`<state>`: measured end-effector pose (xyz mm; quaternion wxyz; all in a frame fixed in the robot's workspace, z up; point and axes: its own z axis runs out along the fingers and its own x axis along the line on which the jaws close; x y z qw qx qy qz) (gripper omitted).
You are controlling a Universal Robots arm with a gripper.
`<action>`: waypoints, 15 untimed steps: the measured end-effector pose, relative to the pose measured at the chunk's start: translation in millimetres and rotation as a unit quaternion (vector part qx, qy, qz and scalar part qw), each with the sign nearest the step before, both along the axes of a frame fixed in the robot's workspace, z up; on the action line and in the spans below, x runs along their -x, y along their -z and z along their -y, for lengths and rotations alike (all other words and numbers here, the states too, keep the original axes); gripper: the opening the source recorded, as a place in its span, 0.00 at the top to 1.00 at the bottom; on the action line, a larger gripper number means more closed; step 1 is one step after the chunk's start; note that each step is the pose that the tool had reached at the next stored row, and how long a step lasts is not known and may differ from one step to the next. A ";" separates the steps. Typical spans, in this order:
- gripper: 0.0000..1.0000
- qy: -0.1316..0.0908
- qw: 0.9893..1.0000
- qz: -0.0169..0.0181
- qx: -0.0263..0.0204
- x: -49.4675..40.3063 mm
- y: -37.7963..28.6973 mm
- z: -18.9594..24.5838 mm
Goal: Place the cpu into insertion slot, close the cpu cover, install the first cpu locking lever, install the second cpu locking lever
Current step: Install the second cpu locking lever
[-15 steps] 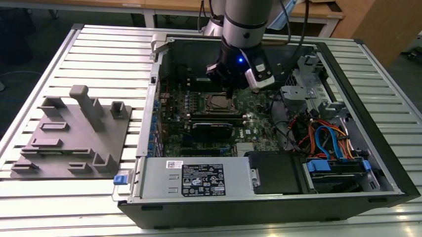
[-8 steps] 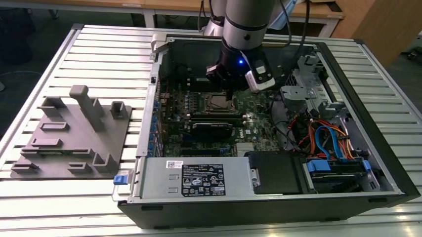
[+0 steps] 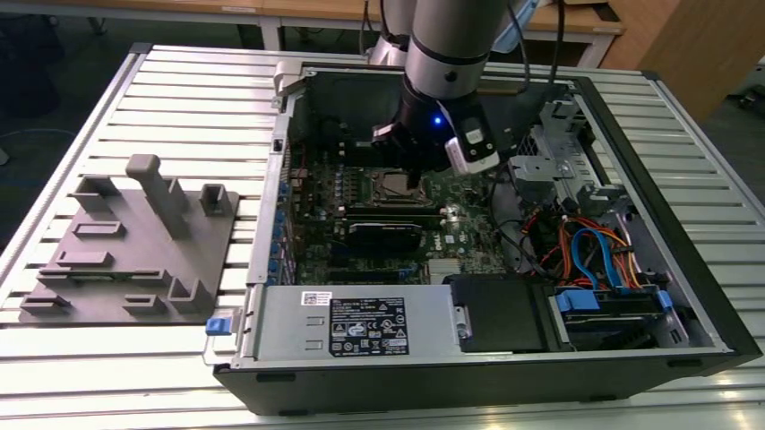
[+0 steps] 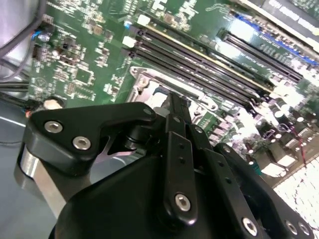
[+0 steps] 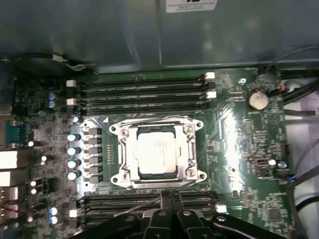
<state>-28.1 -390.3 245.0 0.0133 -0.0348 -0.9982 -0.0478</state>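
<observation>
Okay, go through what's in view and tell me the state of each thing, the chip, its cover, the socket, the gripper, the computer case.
cpu: seated flat in the insertion slot.
cpu cover: closed down around the cpu.
insertion slot: occupied.
gripper: fingers shut, holding nothing, just beside the socket.
memory slots: all but one unfilled.
computer case: lying on its side, side panel off.
</observation>
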 end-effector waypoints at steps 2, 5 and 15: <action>0.90 -0.001 1.000 -0.006 0.000 0.1 1.9 0.7; 0.90 -0.005 1.000 -0.008 -0.001 0.5 5.2 2.1; 0.90 -0.013 1.000 -0.009 -0.003 1.0 8.4 3.1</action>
